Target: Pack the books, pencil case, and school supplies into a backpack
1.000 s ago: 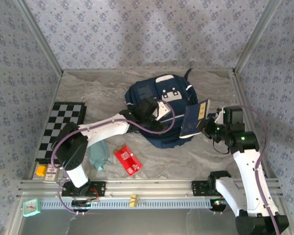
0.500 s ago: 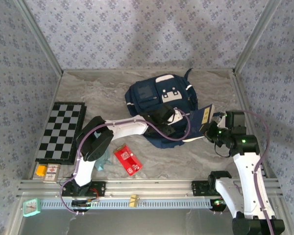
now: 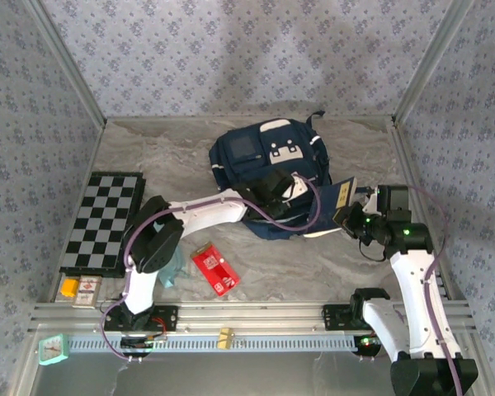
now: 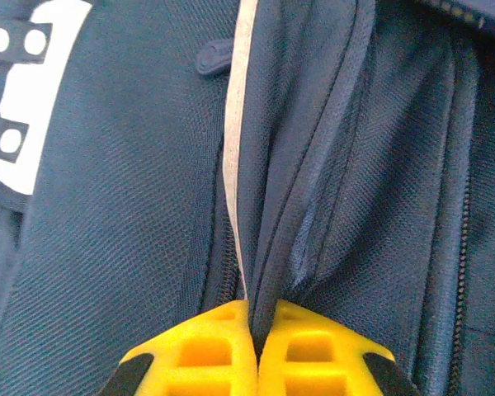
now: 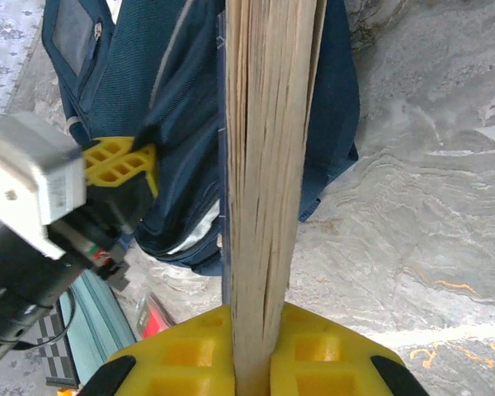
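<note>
1. Centrally, at the left wrist view's bottom edge, the left gripper (image 4: pixel 254 312) is pinched tight on a fold of the backpack (image 4: pixel 107 214).
2. Rightward, the right gripper (image 5: pixel 252 318) clamps the books (image 5: pixel 268 148) edgewise beside the backpack's right edge.

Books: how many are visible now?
1: a thin dark navy book with yellow label, held in the right fingers at the navy fabric backpack; others may be hidden behind it.

Grey marbled table (image 3: pixel 148 157) with backpack (image 3: pixel 231 165), red packet (image 3: pixel 214 270), teal pencil case (image 3: pixel 174 269), chessboard (image 3: pixel 107 221)
</note>
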`<state>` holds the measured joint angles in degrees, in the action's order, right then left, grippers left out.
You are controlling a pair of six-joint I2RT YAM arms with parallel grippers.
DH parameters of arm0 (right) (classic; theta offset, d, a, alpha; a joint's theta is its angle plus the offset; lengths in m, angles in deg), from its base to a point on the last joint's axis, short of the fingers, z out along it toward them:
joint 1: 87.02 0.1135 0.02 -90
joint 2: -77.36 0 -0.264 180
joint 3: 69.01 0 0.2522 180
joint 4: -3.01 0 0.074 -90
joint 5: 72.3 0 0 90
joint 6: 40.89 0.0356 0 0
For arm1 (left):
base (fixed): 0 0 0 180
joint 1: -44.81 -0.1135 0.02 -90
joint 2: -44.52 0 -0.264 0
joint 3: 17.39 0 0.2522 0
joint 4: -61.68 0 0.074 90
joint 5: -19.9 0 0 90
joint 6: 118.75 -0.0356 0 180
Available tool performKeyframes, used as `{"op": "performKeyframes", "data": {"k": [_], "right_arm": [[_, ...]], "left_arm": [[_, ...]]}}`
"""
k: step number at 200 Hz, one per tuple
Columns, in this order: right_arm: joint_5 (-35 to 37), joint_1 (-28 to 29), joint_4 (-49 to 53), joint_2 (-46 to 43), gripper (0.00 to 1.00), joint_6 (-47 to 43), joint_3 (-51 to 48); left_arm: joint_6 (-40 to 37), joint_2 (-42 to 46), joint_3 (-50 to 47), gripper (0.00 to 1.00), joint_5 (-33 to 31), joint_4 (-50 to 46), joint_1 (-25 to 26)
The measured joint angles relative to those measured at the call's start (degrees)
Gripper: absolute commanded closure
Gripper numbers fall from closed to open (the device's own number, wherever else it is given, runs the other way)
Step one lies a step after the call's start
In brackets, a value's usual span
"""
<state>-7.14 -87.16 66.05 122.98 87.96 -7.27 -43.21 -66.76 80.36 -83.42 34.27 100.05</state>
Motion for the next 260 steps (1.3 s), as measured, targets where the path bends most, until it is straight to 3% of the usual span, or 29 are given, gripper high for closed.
{"op": "performKeyframes", "data": {"k": [66,132,165,187,224,260], "right_arm": [[-3.4,2.0,-2.7,-0.4,1.00,-0.2,-0.5],[-5.6,16.2,-18.3,10.2,1.00,5.4,-2.4],[-1.2,20.3,-18.1,11.9,1.00,5.5,-2.0],[0.3,18.3,-14.4,7.2,1.00,4.7,-1.7],[0.8,8.5,-9.7,-0.9,1.00,4.2,-2.9],[-1.0,8.9,-11.2,2.1,1.00,4.3,-4.7]], "left_arm": [[5.6,5.8,5.8,1.00,0.2,-8.6,-4.1],[9.4,6.7,9.1,1.00,0.2,-11.5,-7.3],[11.1,7.0,10.8,1.00,0.7,-12.7,-9.2],[12.0,7.2,10.8,1.00,2.4,-12.7,-10.8],[13.1,8.4,10.8,1.00,6.1,-11.8,-12.9],[13.0,8.9,10.8,1.00,8.0,-11.9,-13.3]]}}
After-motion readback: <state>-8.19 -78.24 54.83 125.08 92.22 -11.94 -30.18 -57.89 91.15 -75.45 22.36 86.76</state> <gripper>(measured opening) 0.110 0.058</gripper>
